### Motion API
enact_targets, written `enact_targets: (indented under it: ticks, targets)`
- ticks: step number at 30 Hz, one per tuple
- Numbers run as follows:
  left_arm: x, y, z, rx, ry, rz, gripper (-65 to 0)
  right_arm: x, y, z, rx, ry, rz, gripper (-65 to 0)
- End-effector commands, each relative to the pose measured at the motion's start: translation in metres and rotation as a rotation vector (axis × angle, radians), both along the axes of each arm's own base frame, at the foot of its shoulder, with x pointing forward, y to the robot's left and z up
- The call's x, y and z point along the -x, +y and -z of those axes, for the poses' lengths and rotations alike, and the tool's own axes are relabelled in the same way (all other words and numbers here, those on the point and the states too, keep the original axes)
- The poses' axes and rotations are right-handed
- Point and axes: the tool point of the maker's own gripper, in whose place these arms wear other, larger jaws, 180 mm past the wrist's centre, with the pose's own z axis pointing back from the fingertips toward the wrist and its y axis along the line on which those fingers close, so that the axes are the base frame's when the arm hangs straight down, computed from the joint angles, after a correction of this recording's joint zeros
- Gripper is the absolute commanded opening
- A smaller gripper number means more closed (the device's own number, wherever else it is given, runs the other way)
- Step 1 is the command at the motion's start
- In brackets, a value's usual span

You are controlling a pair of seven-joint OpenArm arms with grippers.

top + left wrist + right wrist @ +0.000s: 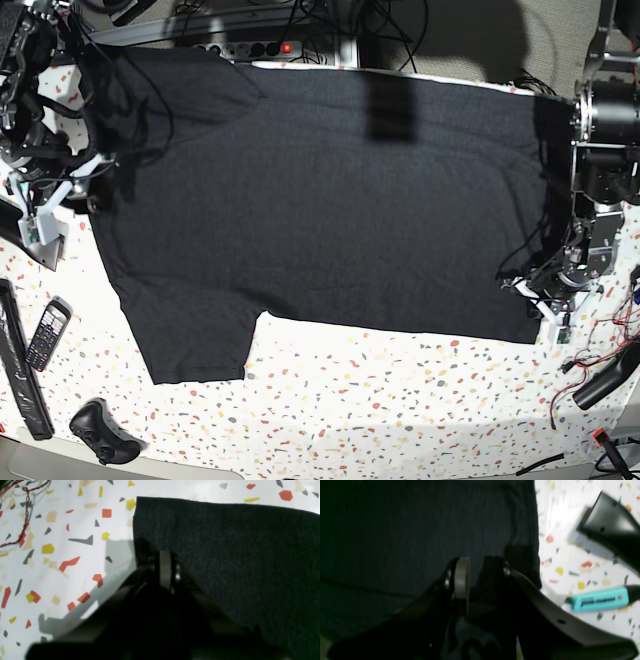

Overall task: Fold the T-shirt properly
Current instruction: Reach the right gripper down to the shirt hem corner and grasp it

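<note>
- The T-shirt (330,200) fills most of the base view, spread plain black side up over the speckled table (380,400). One sleeve hangs toward the lower left of the frame and another lies at the upper left. Only this view takes in the whole garment.
- The left wrist view shows just one corner of the cloth (225,555), its straight hem running along the top of the frame and a side edge dropping down the middle.
- In that view the left gripper (165,567) sits at this corner with its fingers pressed together on the edge of the fabric. Its lower body is a dark blur.
- The right wrist view is dim and soft. The right gripper (482,575) has its fingers apart above the dark cloth. They do not pinch it.
- A turquoise highlighter (597,600) lies on the table at the right of that frame, unseen in the other views.
- A phone (45,335) appears only at the lower left of the base view.
</note>
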Motion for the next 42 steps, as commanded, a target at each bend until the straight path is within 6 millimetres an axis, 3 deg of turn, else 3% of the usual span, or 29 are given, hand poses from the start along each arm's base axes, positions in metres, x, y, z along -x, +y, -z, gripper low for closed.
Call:
enact_targets:
  ticks: [1, 4, 9, 14, 22, 28, 33, 42]
  targets:
    - [-0.012, 0.006, -0.016, -0.014, -0.038, 0.001, -65.0, -0.01, 0.0, -0.019, 0.001, -0.083, -0.015, -48.3]
    - [-0.012, 0.006, -0.016, -0.013, -0.037, 0.001, -65.0, -0.019, 0.002, -0.031, -0.016, -0.162, -0.019, -48.3]
    - [-0.01, 0.006, -0.013, -0.015, -0.019, 0.0, -65.0, -0.035, -0.007, -0.006, -0.008, -0.087, -0.009, -46.8]
    - [-0.009, 0.006, -0.012, -0.017, -0.011, 0.0, -65.0, -0.084, -0.012, 0.011, -0.01, -0.022, -0.028, -35.3]
    - [-0.006, 0.007, -0.009, -0.02, 0.013, -0.001, -65.0, -0.175, -0.027, -0.002, -0.084, 0.047, 0.045, -35.0]
    - [-0.006, 0.006, -0.009, -0.02, 0.013, -0.001, -65.0, -0.217, -0.046, -0.003, -0.027, 0.161, 0.136, -35.1]
    - [-0.006, 0.007, -0.009, -0.02, 0.012, -0.001, -65.0, -0.222, -0.066, 0.006, 0.053, 0.253, 0.227, -35.1]
    - [-0.007, 0.006, -0.01, -0.018, 0.004, -0.001, -65.0, -0.186, -0.084, 0.059, 0.069, 0.393, 0.289, -35.5]
